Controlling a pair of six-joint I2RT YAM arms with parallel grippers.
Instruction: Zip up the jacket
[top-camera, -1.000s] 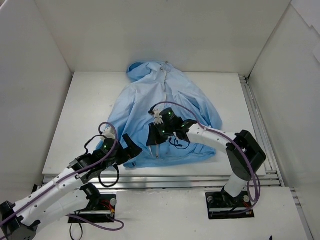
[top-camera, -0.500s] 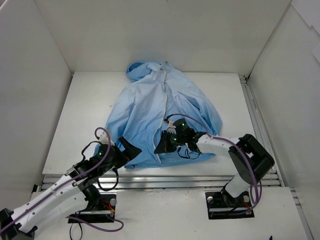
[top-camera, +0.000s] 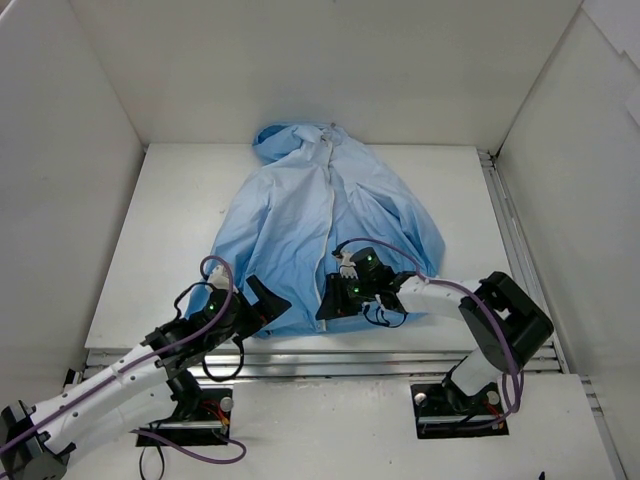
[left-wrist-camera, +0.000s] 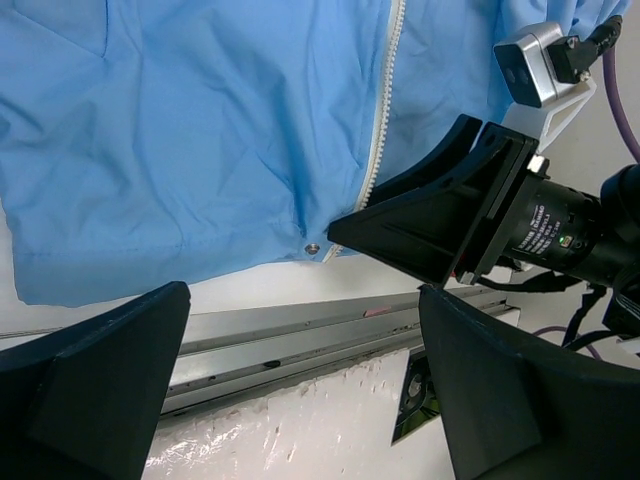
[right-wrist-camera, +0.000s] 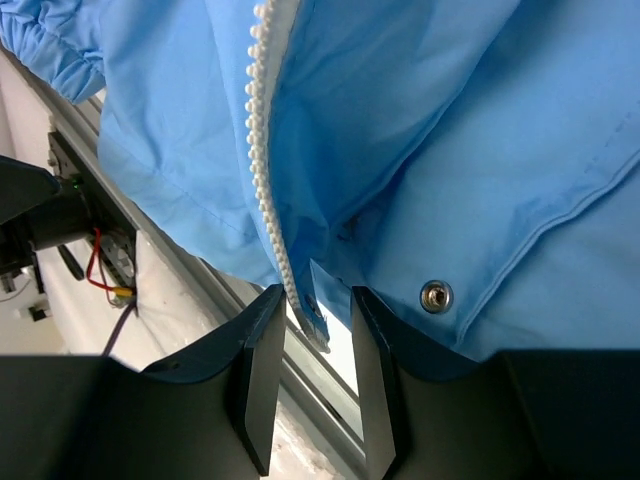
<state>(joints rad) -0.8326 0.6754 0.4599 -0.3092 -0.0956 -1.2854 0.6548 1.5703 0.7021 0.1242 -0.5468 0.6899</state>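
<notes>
The light-blue hooded jacket lies flat on the white table, hood at the far side, with its white zipper running down the front. My right gripper is at the near hem, at the zipper's bottom end. In the right wrist view its jaws stand slightly apart, with the loose end of the zipper tape between them and no clear grip on it. My left gripper is wide open and empty just left of it, over the hem and the table's front rail.
A metal snap sits on the hem right of the zipper, and another snap shows in the left wrist view. A gathered cuff lies at the left. White walls enclose the table; purple cables loop off both arms.
My right gripper has come down from above the jacket's lower front to the near hem. My left gripper has shifted slightly right, toward the hem.
</notes>
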